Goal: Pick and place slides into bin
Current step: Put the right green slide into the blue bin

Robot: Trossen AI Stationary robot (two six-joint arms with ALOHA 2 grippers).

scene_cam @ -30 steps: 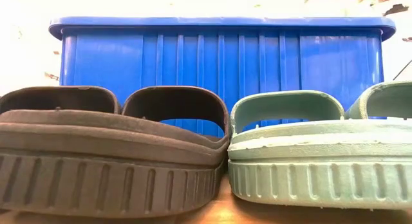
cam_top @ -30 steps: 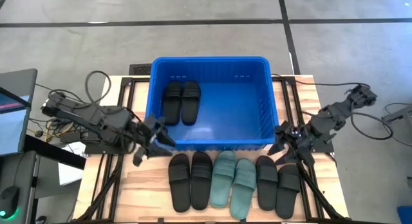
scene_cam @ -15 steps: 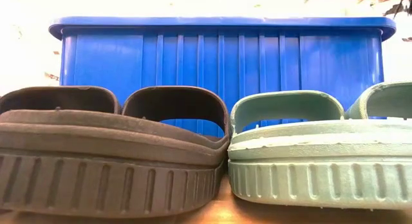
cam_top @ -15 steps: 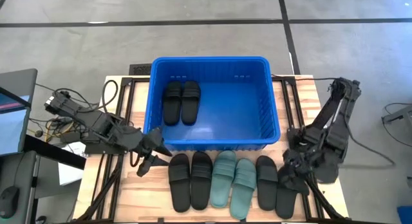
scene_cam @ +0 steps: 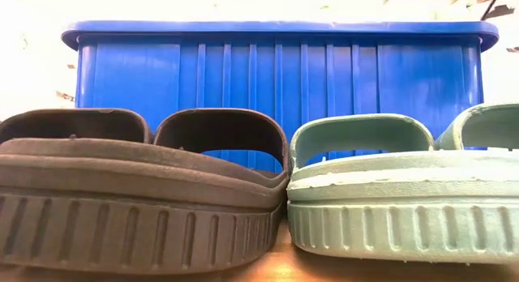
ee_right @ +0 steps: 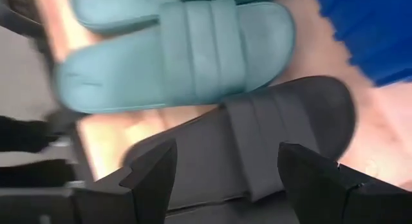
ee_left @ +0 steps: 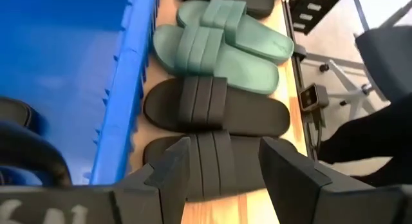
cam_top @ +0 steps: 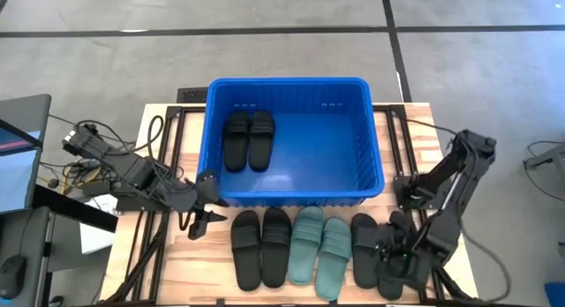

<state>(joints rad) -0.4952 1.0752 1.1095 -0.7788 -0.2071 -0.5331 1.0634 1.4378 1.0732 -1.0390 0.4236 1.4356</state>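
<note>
Overhead, the blue ribbed bin point(cam_top: 296, 139) holds two black slides point(cam_top: 248, 139); six more line the wooden desk point(cam_top: 199, 254) in front. My left gripper point(cam_top: 203, 220) hangs beside the leftmost black slide point(cam_top: 246, 250), my right gripper point(cam_top: 395, 254) over the rightmost. Low view: only ridged rubber soles, slotted bin wall. Left wrist: fingers point(ee_left: 172, 169) apart above wide black straps. Right wrist: fingers point(ee_right: 154, 172) apart over a black slide point(ee_right: 257, 143), teal slide point(ee_right: 187, 53) beside it.
</note>
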